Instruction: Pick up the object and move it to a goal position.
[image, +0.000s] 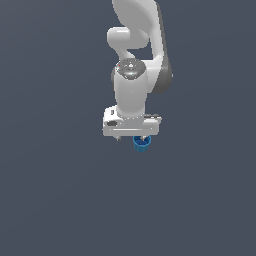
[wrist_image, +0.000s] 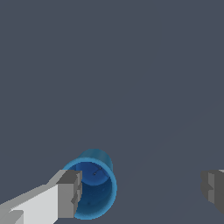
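The object (wrist_image: 95, 186) is a small bright blue cup with a darker hollow centre. In the wrist view it sits right beside one grey fingertip (wrist_image: 70, 194), which covers part of its rim. The other fingertip (wrist_image: 213, 189) is far off across a wide gap, so my gripper (wrist_image: 141, 191) is open and holds nothing. In the exterior view the object (image: 141, 143) peeks out just under the white hand, toward that view's right side of the gripper (image: 132, 138). The arm hides most of the fingers there. I cannot tell whether the finger touches the cup.
A plain dark grey-blue floor (image: 60, 190) spreads all around. The white arm (image: 135, 45) rises behind the hand in the exterior view. No other objects and no goal marker show.
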